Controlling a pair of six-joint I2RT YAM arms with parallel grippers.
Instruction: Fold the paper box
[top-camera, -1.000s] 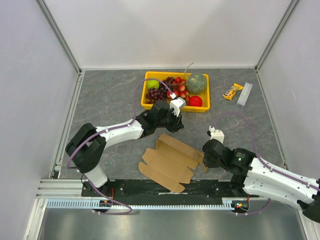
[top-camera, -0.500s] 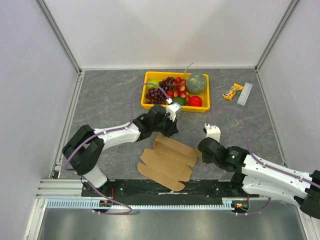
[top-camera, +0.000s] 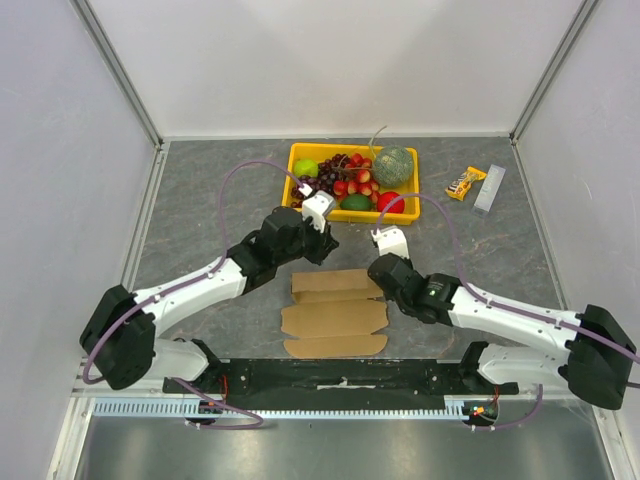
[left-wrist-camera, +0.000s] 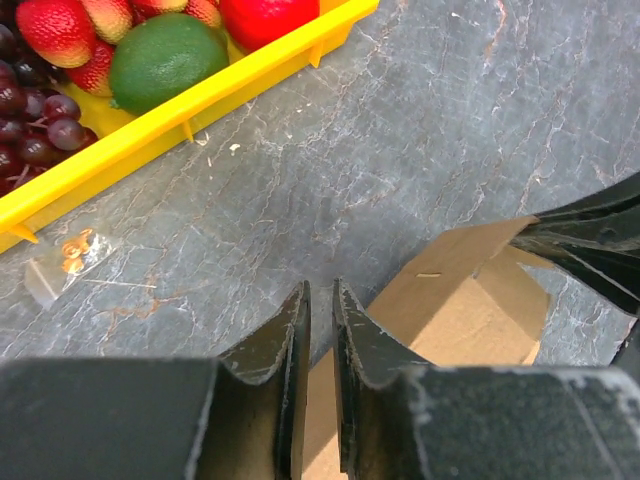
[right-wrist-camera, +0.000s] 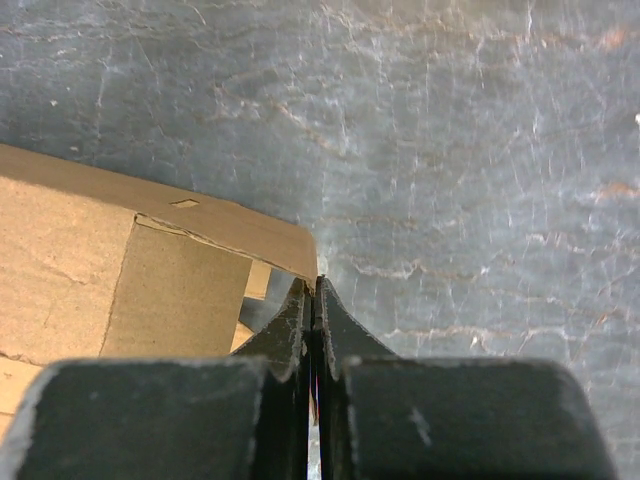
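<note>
Closed tight, the right gripper (right-wrist-camera: 312, 285) shows two black, scuffed fingers pressed flat together, their tips meeting the rounded far-right corner of the paper box (top-camera: 335, 315). Whether a sliver of card is nipped there cannot be told. The left gripper (left-wrist-camera: 320, 300) has its jaws parted by a narrow slit. Nothing is seen clamped, and brown card shows through the slit behind the tapered fingers (left-wrist-camera: 275, 350). It sits over the far edge of the same sheet.

The paper box is plain brown cardboard, matte and unprinted, a die-cut sheet of long panels with rounded corners. It lies on the table (top-camera: 200, 210) between the two arms, close to their bases and apart from the yellow tray (left-wrist-camera: 200, 108) beyond it. From above, three strips lie side by side, creased along their length. The right wrist view shows the far panel lifted, with a small slot cut near its top edge and a squarish end flap turned in beneath it.

The table surface is grey, stone-patterned and veined with pale lines. The tray is glossy yellow plastic and holds a smooth green fruit (left-wrist-camera: 165, 60), strawberries (left-wrist-camera: 55, 28) and dark grapes (left-wrist-camera: 25, 120). A netted green melon (top-camera: 393, 166) fills its far-right corner. A small snack packet (top-camera: 465, 183) lies apart at the far right.
</note>
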